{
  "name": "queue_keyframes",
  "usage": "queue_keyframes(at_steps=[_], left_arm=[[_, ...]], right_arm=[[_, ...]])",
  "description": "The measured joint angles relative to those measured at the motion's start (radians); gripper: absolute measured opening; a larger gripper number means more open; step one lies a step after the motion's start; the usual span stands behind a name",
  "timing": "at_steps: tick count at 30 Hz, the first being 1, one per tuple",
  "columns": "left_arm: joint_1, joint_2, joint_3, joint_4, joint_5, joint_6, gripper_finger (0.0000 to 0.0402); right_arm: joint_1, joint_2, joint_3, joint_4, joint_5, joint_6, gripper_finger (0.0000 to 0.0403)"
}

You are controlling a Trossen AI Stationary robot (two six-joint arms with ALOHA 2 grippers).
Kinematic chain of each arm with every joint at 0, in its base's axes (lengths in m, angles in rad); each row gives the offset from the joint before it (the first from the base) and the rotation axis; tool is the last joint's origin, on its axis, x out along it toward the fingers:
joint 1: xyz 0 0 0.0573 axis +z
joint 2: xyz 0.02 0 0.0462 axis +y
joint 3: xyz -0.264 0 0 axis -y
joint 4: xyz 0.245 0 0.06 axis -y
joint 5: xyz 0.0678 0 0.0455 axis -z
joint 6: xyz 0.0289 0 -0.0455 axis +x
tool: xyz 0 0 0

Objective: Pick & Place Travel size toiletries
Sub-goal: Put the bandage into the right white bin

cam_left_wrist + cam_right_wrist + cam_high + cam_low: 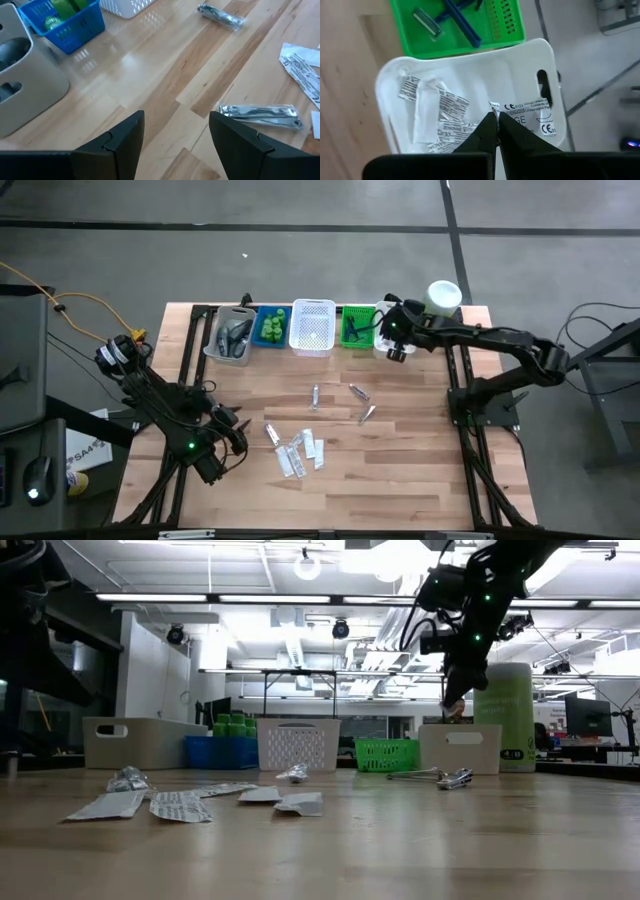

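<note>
The right claw (496,121) hangs over the white basket (520,65) at the far right end of the row on the bench (400,470), its fingers pressed together on the corner of a flat white sachet (494,106), with several more sachets (432,117) already lying in the bin below. The step in hand looks like the drop: to do it well, the claw should stay centred over the basket's open floor, clear of the handle slot and of the green basket (465,40) of razors (462,22) just beside it, and part its fingers fully so the thin packet falls free and does not cling to a pad. A sachet this light may flutter, so a low release seems wiser than a high one. The left claw (175,132) waits near the front left of the bench, fingers spread and empty, with a silvery packet (260,114) on the wood just ahead of it. Much is still loose on the bench: a cluster of white sachets (300,452) near the front centre and a few silvery pieces (358,392) nearer the middle, so the sorting is judged well short of done. Just right of the row stands a pale-green canister (504,715), close enough to the white basket that the arm's retreat should go up before it goes sideways.
</note>
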Motion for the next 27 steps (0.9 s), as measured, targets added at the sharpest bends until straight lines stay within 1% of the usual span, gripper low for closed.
queue_keyframes(at_steps=[4, 6, 10, 14, 17, 19, 21, 23, 25, 27], left_arm=[[0.000, 0.000, 0.000, 0.010, 0.020, 0.004, 0.0221], [0.000, 0.000, 0.000, 0.011, 0.021, 0.004, 0.0221], [0.000, 0.000, 0.000, 0.010, 0.022, 0.005, 0.0221], [0.000, 0.000, 0.000, 0.014, 0.022, 0.005, 0.0221], [0.000, 0.000, 0.000, 0.018, 0.029, 0.005, 0.0221], [0.000, 0.000, 0.000, 0.019, 0.042, 0.005, 0.0221], [0.000, 0.000, 0.000, 0.021, 0.046, 0.005, 0.0221], [0.000, 0.000, 0.000, 0.027, 0.046, 0.005, 0.0221], [0.000, 0.000, 0.000, 0.032, 0.046, 0.005, 0.0221], [0.000, 0.000, 0.000, 0.034, 0.046, 0.005, 0.0221]], right_arm=[[0.000, 0.000, 0.000, 0.006, -0.018, -0.015, 0.0007], [0.000, 0.000, 0.000, 0.006, -0.013, -0.026, 0.0023], [0.000, 0.000, 0.000, 0.007, 0.037, -0.011, 0.0081], [0.007, 0.000, 0.000, 0.028, 0.042, 0.017, 0.0143], [0.026, 0.000, 0.000, 0.041, 0.043, 0.063, 0.0179], [0.047, 0.000, 0.000, 0.043, 0.043, 0.144, 0.0195], [0.075, -0.001, 0.000, 0.044, 0.040, 0.265, 0.0205], [0.108, -0.005, 0.000, 0.044, 0.011, 0.391, 0.0210], [0.143, -0.009, 0.000, 0.047, -0.059, 0.478, 0.0212], [0.175, -0.009, 0.000, 0.054, -0.160, 0.537, 0.0212]])
